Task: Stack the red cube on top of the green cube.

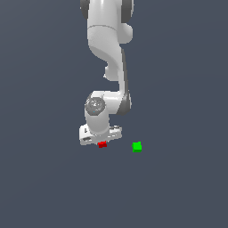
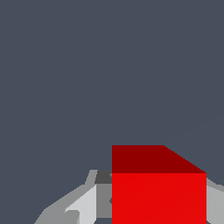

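The red cube (image 1: 102,144) sits directly under the white hand of my gripper (image 1: 102,141), low over the grey floor. In the wrist view the red cube (image 2: 159,192) fills the space between the two fingers (image 2: 103,199). Each finger lies flush against a side face of the cube, so the gripper (image 2: 159,205) is shut on it. I cannot tell whether the cube rests on the floor or hangs just above it. The green cube (image 1: 137,146) stands alone on the floor, a short way toward the exterior view's right of the red one. It does not show in the wrist view.
The plain dark grey floor (image 1: 178,187) extends in all directions. The white arm (image 1: 107,49) rises from the hand to the upper edge of the exterior view.
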You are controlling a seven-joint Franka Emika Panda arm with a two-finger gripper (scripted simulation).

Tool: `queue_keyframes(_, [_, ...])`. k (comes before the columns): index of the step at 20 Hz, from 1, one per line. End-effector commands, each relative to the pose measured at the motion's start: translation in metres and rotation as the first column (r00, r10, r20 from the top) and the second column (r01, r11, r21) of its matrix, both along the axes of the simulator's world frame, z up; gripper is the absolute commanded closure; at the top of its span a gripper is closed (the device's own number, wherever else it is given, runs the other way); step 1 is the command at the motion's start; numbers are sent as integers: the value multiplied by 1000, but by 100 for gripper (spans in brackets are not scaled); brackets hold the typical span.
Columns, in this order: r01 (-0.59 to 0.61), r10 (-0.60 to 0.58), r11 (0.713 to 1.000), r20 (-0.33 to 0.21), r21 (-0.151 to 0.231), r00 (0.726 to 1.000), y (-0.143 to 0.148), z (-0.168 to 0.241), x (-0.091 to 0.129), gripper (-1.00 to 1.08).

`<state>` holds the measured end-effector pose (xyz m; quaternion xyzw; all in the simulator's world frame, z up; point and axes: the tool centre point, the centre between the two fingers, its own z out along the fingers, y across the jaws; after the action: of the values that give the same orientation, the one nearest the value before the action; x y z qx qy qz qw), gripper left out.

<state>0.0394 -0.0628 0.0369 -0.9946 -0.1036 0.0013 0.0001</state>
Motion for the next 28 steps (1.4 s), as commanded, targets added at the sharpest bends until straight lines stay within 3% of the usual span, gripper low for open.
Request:
queue_keyframes(1, [0,0,1000,2,0,1000,0,14,0,108])
queue_keyframes(10, [0,0,1000,2,0,1000,0,71,0,108])
queue_keyframes(19, [-1,1,1000,3,0,1000,2,81,1,108])
queue_keyframes(28, [-1,1,1000,3,0,1000,50,66,5,108])
